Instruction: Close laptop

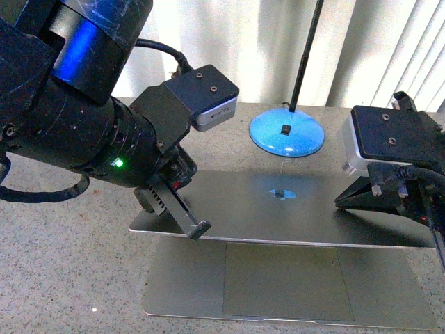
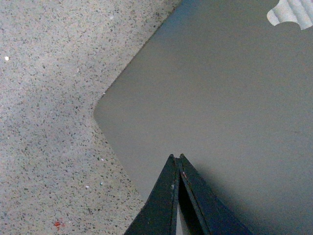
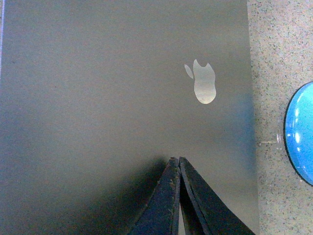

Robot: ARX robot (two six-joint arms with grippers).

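The silver-grey laptop (image 1: 278, 209) lies on the speckled table with its lid only partly lowered over the base. The trackpad (image 1: 285, 278) and front of the base still show below the lid's edge. My left gripper (image 1: 198, 228) is shut, its tips on the lid's left front corner; its wrist view shows the shut gripper (image 2: 177, 156) over the plain lid (image 2: 220, 98) near that corner. My right gripper (image 1: 341, 202) is shut against the lid's right side. In the right wrist view the gripper (image 3: 176, 159) points at the lid (image 3: 98, 98), below the shiny apple logo (image 3: 204, 83).
A blue round lamp base (image 1: 286, 133) with a thin black pole (image 1: 306, 52) stands just behind the laptop; its edge also shows as a blue disc (image 3: 301, 132). Pale curtains hang at the back. Speckled tabletop (image 1: 62, 257) extends to the left.
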